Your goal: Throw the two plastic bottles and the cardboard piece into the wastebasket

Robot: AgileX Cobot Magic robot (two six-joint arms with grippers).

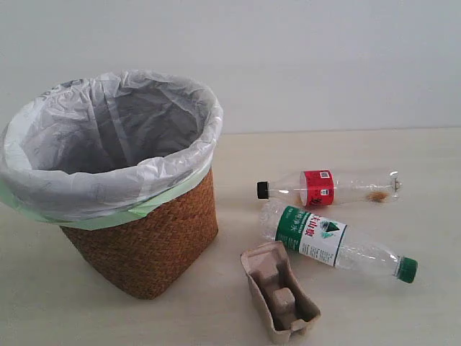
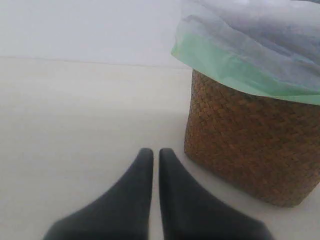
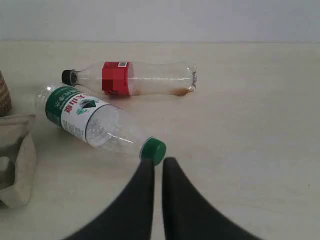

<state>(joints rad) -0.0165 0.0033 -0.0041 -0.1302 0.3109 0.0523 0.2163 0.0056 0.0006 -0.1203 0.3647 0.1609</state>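
The wicker wastebasket [image 1: 148, 238] with its white bag stands at the left of the table, seen close in the left wrist view as wastebasket [image 2: 250, 145]. To its right lie the slim red-label bottle [image 1: 328, 187], the larger green-label bottle [image 1: 335, 241] and the beige cardboard piece [image 1: 279, 292]. Neither arm shows in the exterior view. My left gripper [image 2: 156, 152] is shut and empty, high above the table, short of the basket. My right gripper [image 3: 158, 164] is shut and empty, high above the table and well back from the green cap [image 3: 153, 150]; the red-label bottle [image 3: 132, 79] lies beyond.
The pale wooden table [image 1: 403, 310] runs back to a plain white wall. An edge of the cardboard piece [image 3: 17, 160] and a sliver of the basket show at the side of the right wrist view.
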